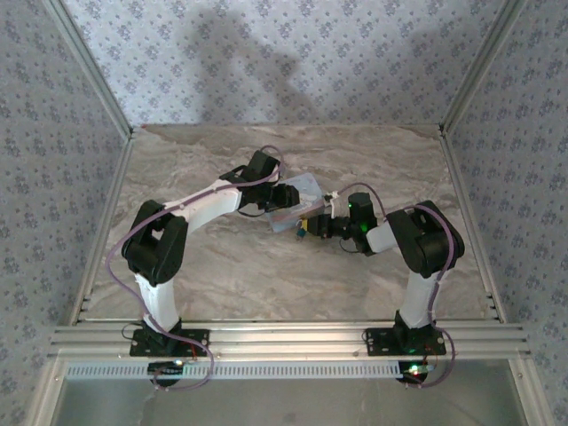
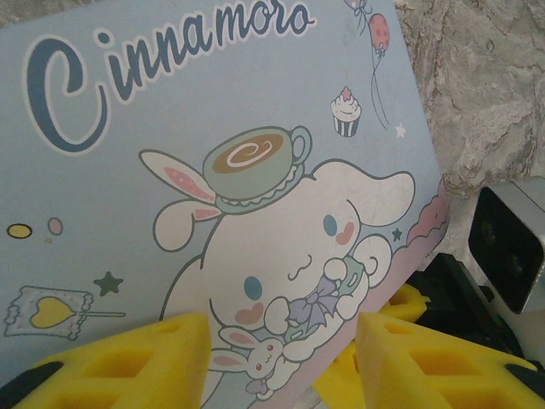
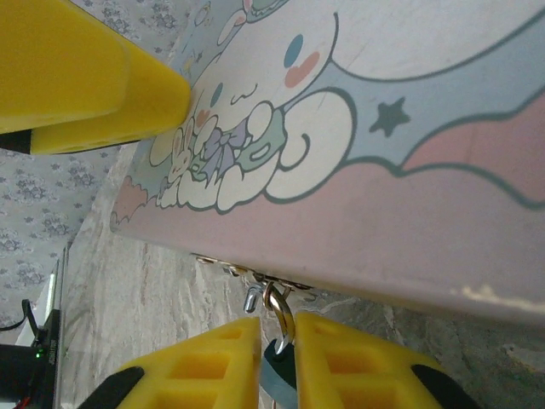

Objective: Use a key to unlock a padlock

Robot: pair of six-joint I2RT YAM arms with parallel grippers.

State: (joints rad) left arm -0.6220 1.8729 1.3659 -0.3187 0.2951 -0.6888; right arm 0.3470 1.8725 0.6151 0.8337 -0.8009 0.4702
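Item: padlock, blue body, thin silvery shackle.
Location: hanging from the hasp of the Cinnamoroll tin, near the middle of the surface, slightly toward its far edge.
Right gripper: jaws closing on the padlock body.
Left gripper: jaws apart, over the tin lid.
Done: right gripper brought to the padlock.
Shackle: threaded through the hasp, apparently locked.
Keyhole: hidden between the jaws; cannot tell its state.
Outstanding: key insertion, turn, shackle release. Task judged at an early stage.
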